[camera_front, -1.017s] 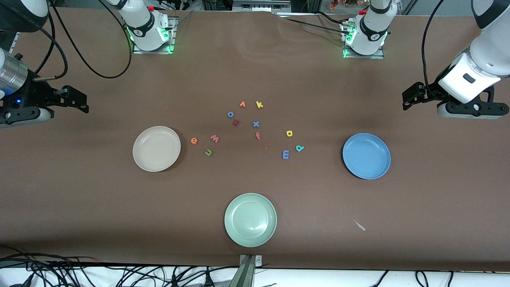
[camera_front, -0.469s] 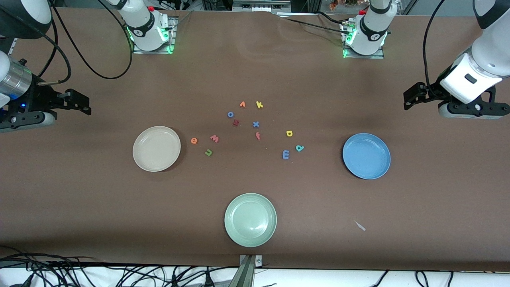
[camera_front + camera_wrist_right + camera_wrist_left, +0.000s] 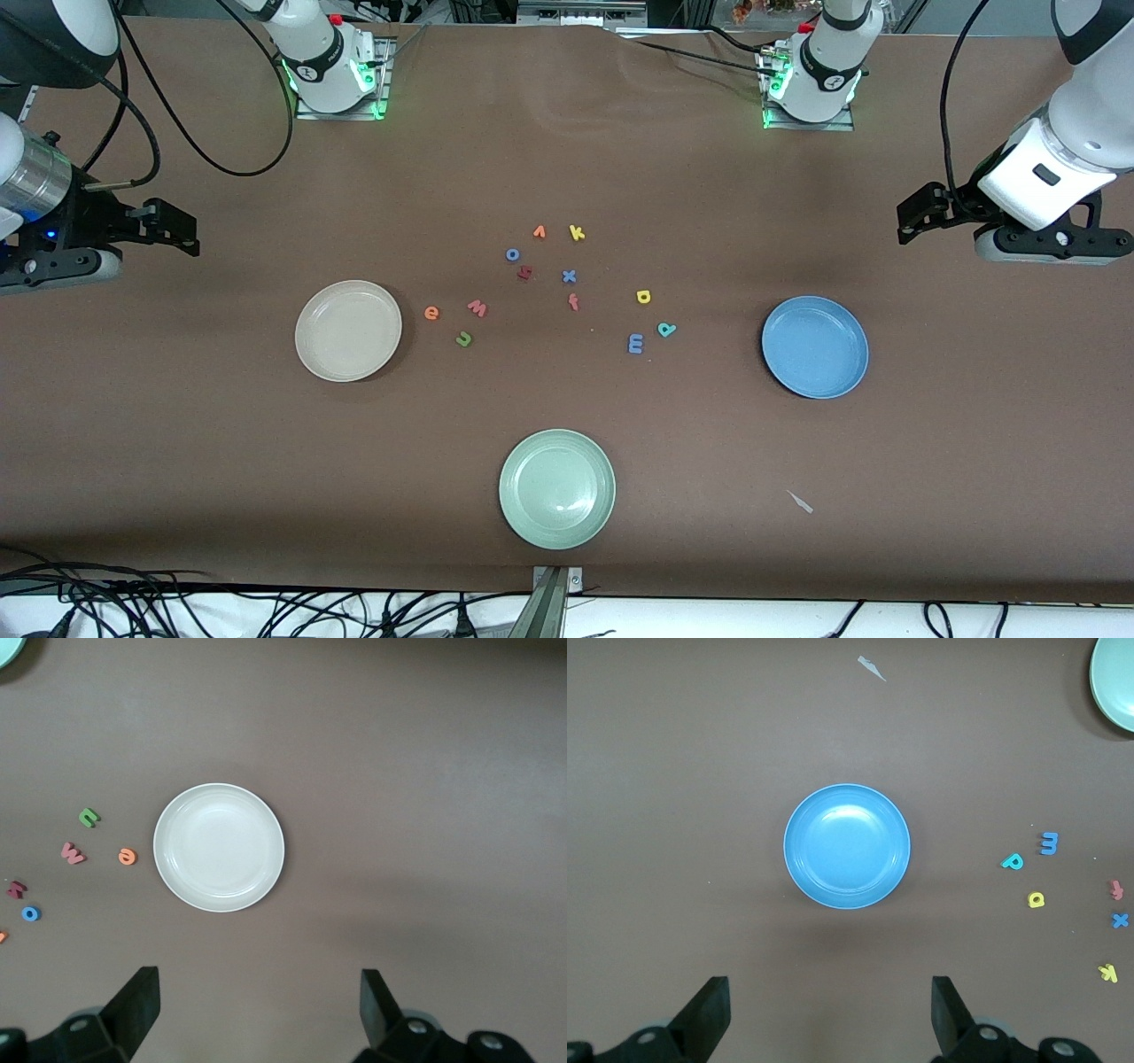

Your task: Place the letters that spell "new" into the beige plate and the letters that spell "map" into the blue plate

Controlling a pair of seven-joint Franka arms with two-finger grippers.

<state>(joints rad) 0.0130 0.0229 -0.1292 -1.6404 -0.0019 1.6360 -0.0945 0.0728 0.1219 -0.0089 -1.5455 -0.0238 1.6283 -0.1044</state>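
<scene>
Six wanted foam letters lie loose on the brown table (image 3: 177,443), none yet sorted, with both plates bare. The orange e (image 3: 431,312) sits just beside the beige plate (image 3: 348,330), the pink-red w (image 3: 477,308) and green n (image 3: 463,338) a little farther toward the table's middle. The teal p (image 3: 666,330), light-blue m (image 3: 635,343) and yellow a (image 3: 644,297) cluster on the same side of the beige plate, much nearer the blue plate (image 3: 815,346). The right gripper (image 3: 168,229) hangs high above the table at the right arm's end, jaws wide and holding nothing; the left gripper (image 3: 921,213) does likewise at the left arm's end. The work looks to be at its very start: a first pick would call for a descent over one letter, likely the e or p, with fingers narrowed round a very small target.
</scene>
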